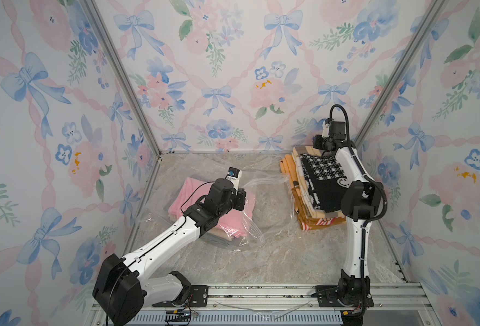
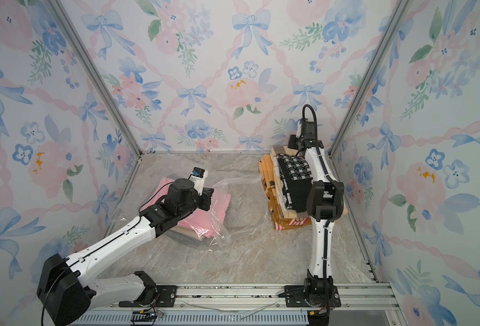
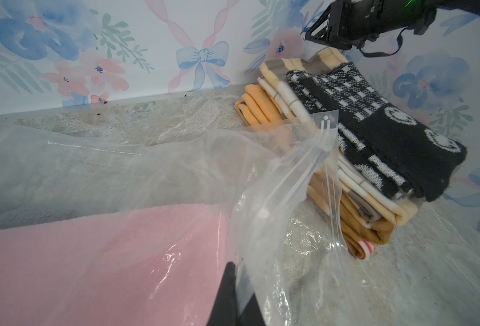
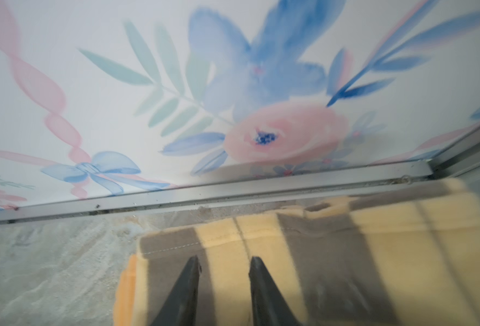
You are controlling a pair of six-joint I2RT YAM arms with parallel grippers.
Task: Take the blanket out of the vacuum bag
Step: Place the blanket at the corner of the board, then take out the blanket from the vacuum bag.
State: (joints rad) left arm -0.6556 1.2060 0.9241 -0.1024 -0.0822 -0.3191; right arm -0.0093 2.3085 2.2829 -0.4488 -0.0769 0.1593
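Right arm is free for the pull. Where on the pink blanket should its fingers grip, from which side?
Take the pink blanket by its folded edge nearest the zip mouth of the vacuum bag, coming in from the blanket stack side. That mouth faces the stack and looks parted; plastic covers the blanket elsewhere. The left gripper, shut on the bag beside that edge, should anchor it.

Large crinkly transparent plastic vacuum bag [image 1: 251,235] lying on the left half of the grey marble-look table [image 1: 261,262], closer to the left edge than the right. Film rumpling and partly tenting up. Zip-seal edge [image 3: 325,132] standing raised, pointing toward the right edge. Folded pink fleece blanket [image 1: 176,192] sitting flat inside the bag under the plastic, resting on beige and grey folded layers.
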